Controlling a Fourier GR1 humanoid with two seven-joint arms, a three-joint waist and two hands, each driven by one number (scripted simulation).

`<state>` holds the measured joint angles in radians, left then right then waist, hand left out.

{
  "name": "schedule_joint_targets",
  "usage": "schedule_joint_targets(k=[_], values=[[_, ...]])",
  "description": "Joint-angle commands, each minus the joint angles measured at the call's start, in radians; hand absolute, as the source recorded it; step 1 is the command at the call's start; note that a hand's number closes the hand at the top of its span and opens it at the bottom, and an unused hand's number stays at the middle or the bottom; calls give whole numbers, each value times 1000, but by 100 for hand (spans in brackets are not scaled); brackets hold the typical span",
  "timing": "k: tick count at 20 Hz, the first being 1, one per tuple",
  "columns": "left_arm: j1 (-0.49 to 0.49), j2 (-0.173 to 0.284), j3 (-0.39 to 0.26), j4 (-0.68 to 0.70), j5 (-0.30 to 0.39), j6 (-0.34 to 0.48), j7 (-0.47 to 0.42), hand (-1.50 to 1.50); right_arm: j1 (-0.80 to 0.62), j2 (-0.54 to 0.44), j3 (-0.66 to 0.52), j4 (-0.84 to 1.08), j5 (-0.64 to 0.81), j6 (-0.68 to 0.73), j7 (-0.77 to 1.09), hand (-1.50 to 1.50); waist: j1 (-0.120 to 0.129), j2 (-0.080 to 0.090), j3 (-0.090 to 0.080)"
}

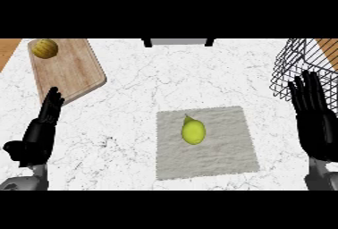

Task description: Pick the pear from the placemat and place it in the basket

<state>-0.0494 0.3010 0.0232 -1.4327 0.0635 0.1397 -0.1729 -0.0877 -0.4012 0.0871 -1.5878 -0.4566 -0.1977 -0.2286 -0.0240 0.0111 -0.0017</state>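
Note:
A yellow-green pear lies on a grey placemat in the middle of the marble counter, stem pointing away from me. The black wire basket stands at the far right edge, partly cut off. My right hand is open, fingers straight up, at the right edge just in front of the basket and well right of the pear. My left hand rests open at the left edge, fingers up, far from the pear.
A wooden cutting board lies at the far left with a round yellowish fruit on its far end. A dark object sits at the counter's back edge.

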Motion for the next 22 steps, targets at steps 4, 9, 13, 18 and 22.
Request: schedule_joint_targets(k=[4, 9, 13, 18, 22], values=[[41, -67, -94, 113, 13, -52, 155, 0, -228, 124, 190, 84, -108, 144, 209, 150, 126, 25, 1], [62, -69, -156, 164, 18, -115, 270, 0, -363, 234, 385, 81, -195, 355, 317, 150, 177, 26, 3], [73, -79, -148, 165, 21, -85, 342, 0, -509, 299, 487, 153, -67, 253, 440, -150, 105, -3, -1], [95, -54, -112, 132, 53, -94, 369, 0, -732, 146, 502, 219, 99, 263, 613, -150, 81, -11, -3], [106, -48, -110, 110, 57, -102, 373, 0, -903, -22, 484, 294, 168, 409, 690, -150, 81, -5, -3]])
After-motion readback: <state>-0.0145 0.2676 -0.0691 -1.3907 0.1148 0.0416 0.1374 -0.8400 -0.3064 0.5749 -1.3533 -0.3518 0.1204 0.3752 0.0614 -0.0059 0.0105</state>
